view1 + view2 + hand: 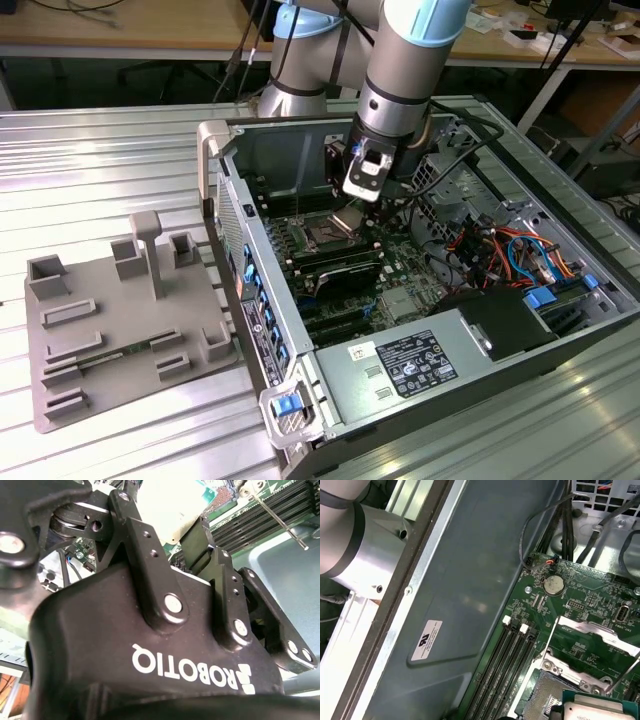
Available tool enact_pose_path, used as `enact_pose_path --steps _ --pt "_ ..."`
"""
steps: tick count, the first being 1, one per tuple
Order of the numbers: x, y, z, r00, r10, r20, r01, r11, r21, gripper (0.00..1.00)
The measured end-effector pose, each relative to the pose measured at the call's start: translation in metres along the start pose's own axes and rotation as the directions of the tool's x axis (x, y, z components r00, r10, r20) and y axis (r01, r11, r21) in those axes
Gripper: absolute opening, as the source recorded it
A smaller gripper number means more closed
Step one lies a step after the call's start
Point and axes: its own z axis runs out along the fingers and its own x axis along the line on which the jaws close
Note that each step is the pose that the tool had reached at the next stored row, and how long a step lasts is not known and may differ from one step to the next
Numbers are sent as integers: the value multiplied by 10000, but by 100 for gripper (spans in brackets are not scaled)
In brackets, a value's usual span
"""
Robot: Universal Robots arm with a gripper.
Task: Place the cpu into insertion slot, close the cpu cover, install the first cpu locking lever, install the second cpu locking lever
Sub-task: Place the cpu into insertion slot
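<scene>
A grey fixture tray (110, 330) is seen well apart from the insertion slot (318, 237), toward the exterior view's left, outside the open computer case (232, 190) in which that slot lies. The slot is uncovered. In the first wrist view its gold-brown contact field (545, 702) is exposed, and the cpu cover (590, 626) is swung open along one edge of it, with a thin locking lever (620, 677) released beside it.

The first step, placing the chip, is judged to be in hand. The cpu (347, 221) is held just above the slot, toward the exterior view's right, and appears tilted. Whether it touches the slot cannot be told. The gripper (358, 200) is poised just to the slot's right, and in the second wrist view its fingers (200, 535) are seen pinched on the chip's edges.

Seating is judged to call for the chip being levelled and squared to the slot's rim before release. The power supply (420, 360) lies well to the slot's right.
</scene>
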Motion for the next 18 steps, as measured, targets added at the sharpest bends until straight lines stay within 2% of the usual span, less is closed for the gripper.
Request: enact_pose_path --steps 10,16,18 --pt "0 0 5 9977 671 34 -671 9977 12 55" --pt "1 0 8 9920 1261 73 -1261 9920 22 55" --pt "3 1 9 9868 1618 84 -1619 9868 25 55"
